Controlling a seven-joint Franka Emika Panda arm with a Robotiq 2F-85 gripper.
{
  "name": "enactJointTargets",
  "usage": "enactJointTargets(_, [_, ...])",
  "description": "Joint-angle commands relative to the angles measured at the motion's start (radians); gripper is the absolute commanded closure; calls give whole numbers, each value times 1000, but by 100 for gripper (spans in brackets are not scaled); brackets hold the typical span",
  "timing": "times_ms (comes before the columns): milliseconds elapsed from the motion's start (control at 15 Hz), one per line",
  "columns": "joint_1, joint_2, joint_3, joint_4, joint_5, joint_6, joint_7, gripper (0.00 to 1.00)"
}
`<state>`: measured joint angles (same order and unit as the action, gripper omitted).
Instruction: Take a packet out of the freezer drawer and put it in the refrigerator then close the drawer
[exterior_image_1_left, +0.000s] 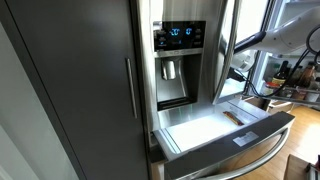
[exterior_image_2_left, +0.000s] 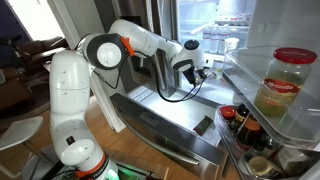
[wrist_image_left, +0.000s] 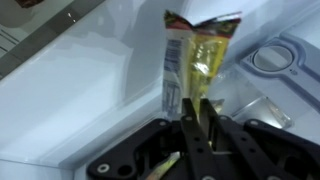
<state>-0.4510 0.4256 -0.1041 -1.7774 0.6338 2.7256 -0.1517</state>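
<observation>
My gripper (wrist_image_left: 200, 118) is shut on a yellow packet (wrist_image_left: 203, 55), which stands up from the fingertips over a white refrigerator shelf. In both exterior views the gripper (exterior_image_2_left: 203, 70) (exterior_image_1_left: 240, 68) reaches into the open right side of the stainless-steel refrigerator (exterior_image_1_left: 180, 60), above the drawer. The freezer drawer (exterior_image_1_left: 235, 140) is pulled out, with its bright white interior exposed. It also shows below the arm in an exterior view (exterior_image_2_left: 160, 125). The packet is too small to make out in the exterior views.
The open fridge door carries shelves with a large red-lidded jar (exterior_image_2_left: 282, 85) and dark bottles (exterior_image_2_left: 245, 125). A round dial sits in the pale plastic panel right of the packet. A dark grey cabinet panel (exterior_image_1_left: 90, 80) stands beside the fridge.
</observation>
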Motion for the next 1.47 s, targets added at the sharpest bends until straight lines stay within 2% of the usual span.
enactJointTargets(0, [-23,56,14,62,23,17,-2,55])
enactJointTargets(200, [-5,34,-27,32,-35,3,42,32])
enactJointTargets(400, [29,-5,-105,-26,-177,-8,109,10])
enactJointTargets(467, [22,-14,-111,-36,-214,-30,117,4])
enactJointTargets(533, [25,-29,-128,-53,-257,-49,122,0])
enactJointTargets(1067, [15,-115,-159,-150,-423,-342,25,0])
enactJointTargets(1400, [23,-99,-194,-218,-567,-400,-29,0])
